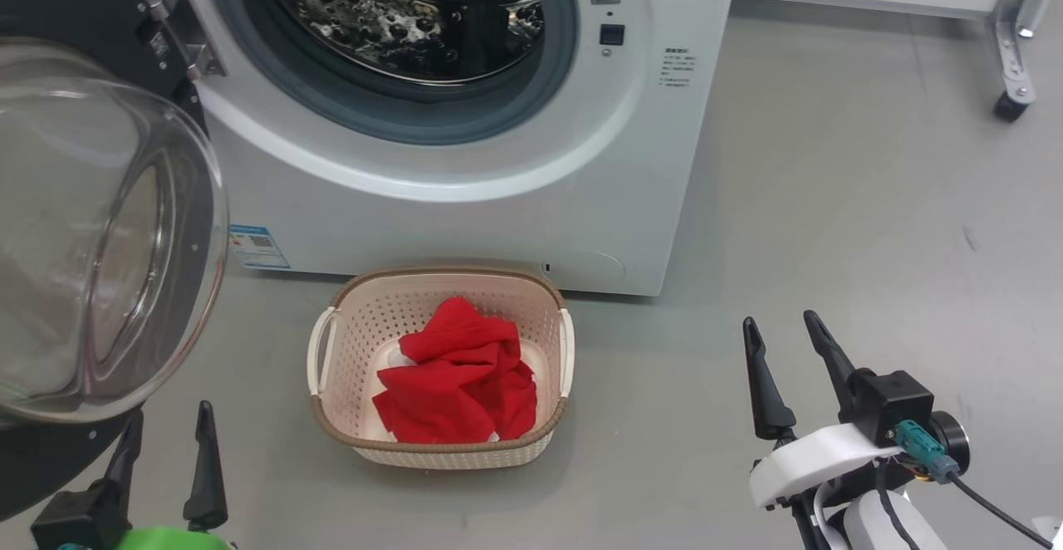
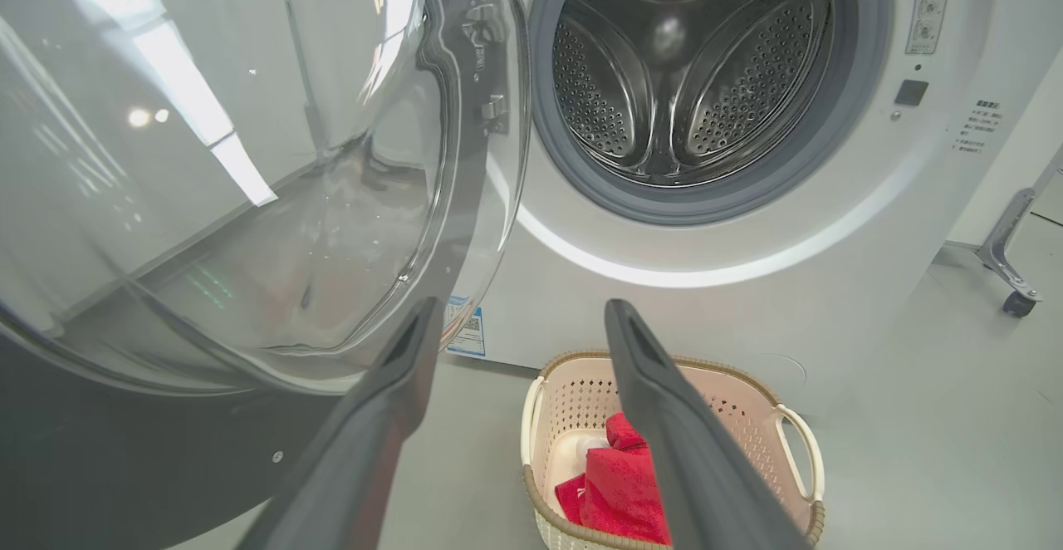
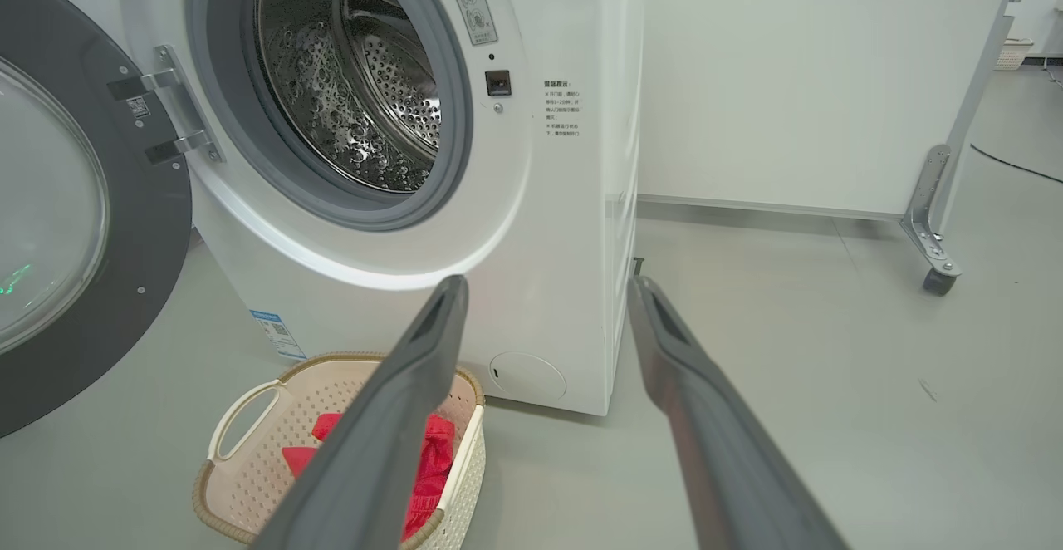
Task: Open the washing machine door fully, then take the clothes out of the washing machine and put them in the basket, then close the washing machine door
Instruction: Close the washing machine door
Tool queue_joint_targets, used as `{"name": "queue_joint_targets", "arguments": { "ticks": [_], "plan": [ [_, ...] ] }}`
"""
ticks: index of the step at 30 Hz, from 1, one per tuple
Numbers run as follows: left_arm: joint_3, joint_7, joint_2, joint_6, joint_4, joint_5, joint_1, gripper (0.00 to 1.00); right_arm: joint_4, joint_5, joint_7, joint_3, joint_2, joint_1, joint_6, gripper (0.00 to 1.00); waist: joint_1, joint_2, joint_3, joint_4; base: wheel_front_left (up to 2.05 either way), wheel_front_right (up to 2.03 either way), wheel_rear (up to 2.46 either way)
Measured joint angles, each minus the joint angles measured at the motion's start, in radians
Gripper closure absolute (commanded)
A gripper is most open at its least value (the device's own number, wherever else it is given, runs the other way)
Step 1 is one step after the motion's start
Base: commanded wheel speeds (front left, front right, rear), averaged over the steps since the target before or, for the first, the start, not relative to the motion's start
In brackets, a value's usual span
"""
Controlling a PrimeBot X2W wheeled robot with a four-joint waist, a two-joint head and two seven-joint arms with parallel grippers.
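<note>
The clothes (image 1: pixel 461 380) lie in the basket (image 1: pixel 440 274), just before the washing machine (image 1: pixel 465 218), its door (image 1: pixel 83 243) open. The left gripper (image 1: pixel 170 410) and right gripper (image 1: pixel 780 318) flank the basket, fingers spread, empty.

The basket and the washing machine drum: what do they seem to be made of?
The basket looks like matte cream plastic: moulded walls with neat rows of holes, and a brown woven-look rim. The washing machine drum appears to be polished steel: it is perforated and gives mirror-like reflections.

Bare test lab: washing machine (image 1: pixel 465 201) on grey floor (image 1: pixel 830 201) beside wheeled white panel (image 3: pixel 789 76).
</note>
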Motion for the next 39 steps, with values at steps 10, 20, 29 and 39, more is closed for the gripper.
{"name": "queue_joint_targets", "arguments": {
  "ticks": [10, 20, 29, 39],
  "plan": [
    [0.033, 0.000, -0.002, 0.022, 0.036, -0.017, 0.000, 0.00, 0.036, -0.010, 0.000, 0.038, 0.000, -0.021, 0.018, 0.00, 0.0000, 0.0000, 0.010, 0.128, 0.00, 0.00, 0.00],
    [0.015, 0.000, -0.005, 0.021, 0.081, -0.034, -0.014, 0.00, 0.055, -0.020, 0.000, 0.048, -0.001, -0.042, 0.027, 0.00, 0.0000, 0.0000, 0.020, 0.262, 0.00, 0.00, 0.00],
    [0.077, 0.000, -0.007, 0.040, 0.083, -0.079, -0.018, 0.00, 0.089, -0.020, 0.000, 0.129, -0.002, -0.081, 0.056, 0.00, 0.0000, 0.0000, 0.019, 0.352, 0.00, 0.00, 0.00],
    [0.103, 0.000, -0.008, 0.055, 0.080, -0.110, -0.015, 0.00, 0.125, -0.020, 0.000, 0.181, -0.003, -0.112, 0.070, 0.00, 0.0000, 0.0000, 0.023, 0.367, 0.00, 0.00, 0.00]
  ]
}}
